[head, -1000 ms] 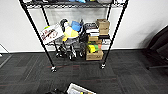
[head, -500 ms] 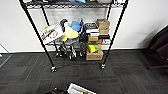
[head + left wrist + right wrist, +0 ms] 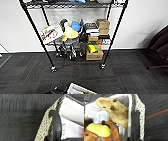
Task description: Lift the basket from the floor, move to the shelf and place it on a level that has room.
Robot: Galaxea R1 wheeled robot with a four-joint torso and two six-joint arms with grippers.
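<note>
Head view: a tall black metal wire shelf (image 3: 75, 37) on small castor wheels stands against a white wall on the dark grey striped carpet floor (image 3: 130, 72). Its lower wire-grid level (image 3: 106, 42) carries a tilted white printed card (image 3: 51, 33), a blue and yellow soft item (image 3: 71, 30), stacked brown cardboard boxes (image 3: 103, 26) and dark books (image 3: 91, 28). Beneath that level, on the floor between the posts, sits an open cardboard box (image 3: 94, 54) holding green and yellow objects. A thin red line (image 3: 65, 66) crosses the carpet just in front of the castors. A dark chair (image 3: 160, 47) stands at the right edge. At the bottom edge, well apart from the rack, appears a corner of the rectangular cream-white woven basket (image 3: 78, 89).

Left wrist view: the basket's woven cream wall (image 3: 46, 126), grey braided rim and one dark loop handle (image 3: 56, 125) lie close to the camera, with white lining and a white printed package (image 3: 71, 130) inside, carpet beyond.

Right wrist view: the opposite perforated basket wall (image 3: 139, 114) and dark handle (image 3: 135, 125) show, with a tan plush animal (image 3: 114, 111) and a brown plush with a yellow-green part (image 3: 99, 130) inside.

Whether either claw is wide, narrow or clamped cannot be told.
</note>
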